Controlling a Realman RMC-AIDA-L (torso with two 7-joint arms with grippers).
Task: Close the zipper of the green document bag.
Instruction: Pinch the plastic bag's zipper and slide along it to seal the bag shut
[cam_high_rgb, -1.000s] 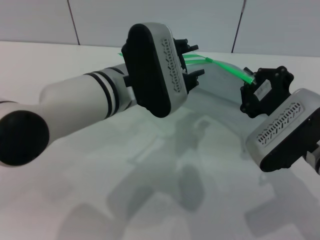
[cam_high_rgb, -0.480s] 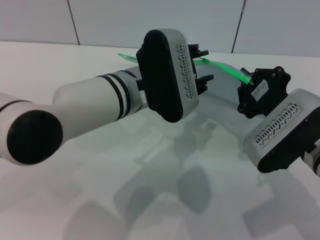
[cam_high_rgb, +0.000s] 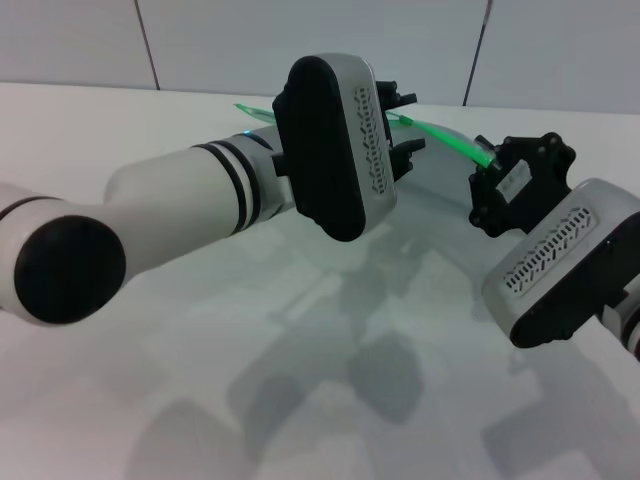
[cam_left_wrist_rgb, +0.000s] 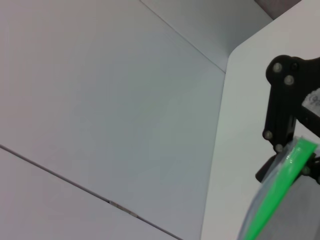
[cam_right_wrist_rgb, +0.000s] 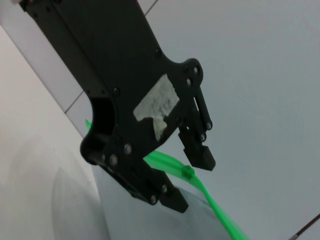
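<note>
The green document bag (cam_high_rgb: 440, 172) hangs above the white table, its pale body sagging below the zipper (cam_high_rgb: 450, 138). This bright green strip runs from the far left to my right gripper (cam_high_rgb: 484, 165). That gripper is shut on the strip's right end. In the right wrist view the strip passes between the left gripper's fingers (cam_right_wrist_rgb: 202, 157), and the small slider tab (cam_right_wrist_rgb: 187, 171) sits between them. My left gripper (cam_high_rgb: 403, 125) is at the middle of the strip, mostly hidden behind its own wrist. The left wrist view shows the strip's end (cam_left_wrist_rgb: 292, 160) and the bag (cam_left_wrist_rgb: 295, 215).
The white table (cam_high_rgb: 110, 120) spreads under both arms, with shadows on it near me. A grey panelled wall (cam_high_rgb: 300, 40) rises behind its far edge. My left forearm (cam_high_rgb: 170, 210) crosses the near left of the view.
My left gripper has moved right along the strip, and the split strands seen beside it earlier now read as one line. The right gripper has shifted slightly left.
</note>
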